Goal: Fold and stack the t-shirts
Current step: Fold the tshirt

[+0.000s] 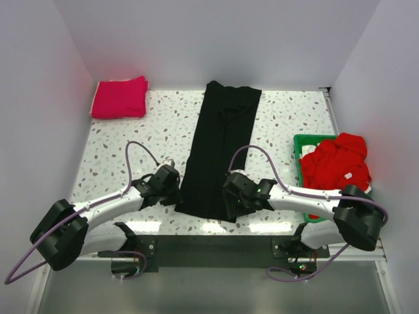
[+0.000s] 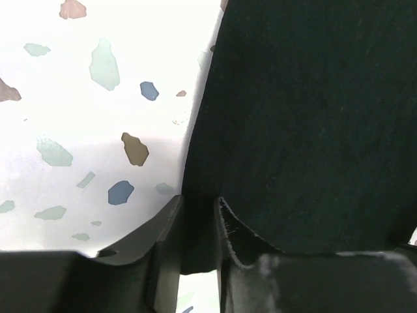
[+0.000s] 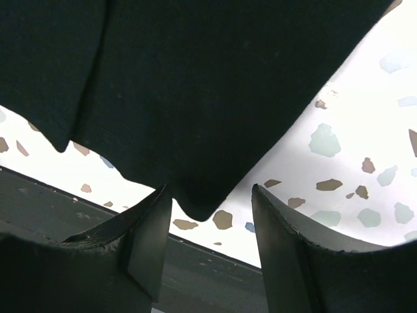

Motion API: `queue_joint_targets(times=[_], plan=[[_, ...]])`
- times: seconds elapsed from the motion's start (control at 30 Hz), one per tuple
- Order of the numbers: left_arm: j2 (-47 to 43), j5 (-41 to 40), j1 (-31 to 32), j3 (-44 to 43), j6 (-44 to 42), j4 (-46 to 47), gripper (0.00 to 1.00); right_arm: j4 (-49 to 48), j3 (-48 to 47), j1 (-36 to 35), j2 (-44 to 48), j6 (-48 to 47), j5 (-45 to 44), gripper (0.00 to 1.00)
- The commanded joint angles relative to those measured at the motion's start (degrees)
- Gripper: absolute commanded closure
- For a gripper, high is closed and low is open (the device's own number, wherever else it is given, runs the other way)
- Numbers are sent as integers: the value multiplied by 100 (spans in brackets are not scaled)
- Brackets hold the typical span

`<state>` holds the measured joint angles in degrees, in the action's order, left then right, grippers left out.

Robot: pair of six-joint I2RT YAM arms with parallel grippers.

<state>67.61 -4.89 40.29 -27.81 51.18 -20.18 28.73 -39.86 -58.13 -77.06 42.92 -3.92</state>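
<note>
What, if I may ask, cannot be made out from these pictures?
Top view: the left hand and right hand cover the near corners of the long black cloth t-shirt.
Top view: the heap of bright red cloth t-shirts hides the floor of the green plastic tray; their number is unclear.
Top view: the folded magenta-pink cloth t-shirt is too small to count layers.
Wrist views: frame edges cut off most of the black shirt.
</note>
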Motion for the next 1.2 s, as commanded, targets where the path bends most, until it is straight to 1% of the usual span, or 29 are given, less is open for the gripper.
queue_joint_targets(times=[0.0, 0.1, 0.13, 0.27, 0.3, 0.37, 0.4, 0.43, 0.5, 0.53, 0.6, 0.73, 0.83, 0.93, 1.17], plan=[[41, 110, 40, 92, -134, 146, 75, -219, 4, -58, -46, 200, -39, 44], [59, 154, 57, 136, -126, 182, 80, -236, 30, -67, -55, 243, -38, 44], [68, 172, 58, 162, -117, 216, 83, -254, 48, -67, -46, 252, -64, 46], [68, 234, 75, 197, -99, 252, 91, -324, 171, -67, -90, 296, -3, 55], [68, 260, 75, 197, -91, 252, 96, -324, 197, -58, -90, 314, 14, 58], [50, 286, 84, 224, -82, 252, 100, -351, 267, -67, -55, 340, 23, 62], [50, 295, 93, 224, -73, 243, 100, -351, 294, -67, -12, 358, 32, 63], [24, 295, 101, 241, -55, 252, 100, -342, 338, -58, 6, 384, 23, 68], [15, 330, 110, 268, -29, 261, 100, -298, 382, -58, 102, 402, 15, 73], [-2, 339, 110, 268, -20, 252, 100, -211, 399, -67, 155, 428, -38, 78], [-29, 383, 119, 285, 6, 234, 100, -79, 435, -67, 365, 437, -100, 85], [-117, 453, 119, 311, 50, 164, 100, 412, 496, -67, 831, 463, -231, 93], [-240, 462, 119, 347, 85, 85, 100, 659, 514, -58, 1087, 481, -319, 96], [-363, 726, 119, 434, 155, 85, 100, 862, 628, -58, 1368, 533, -346, 98], [-776, 884, 303, 856, 665, 225, 100, 775, 1146, -58, 1755, 779, -65, 100]])
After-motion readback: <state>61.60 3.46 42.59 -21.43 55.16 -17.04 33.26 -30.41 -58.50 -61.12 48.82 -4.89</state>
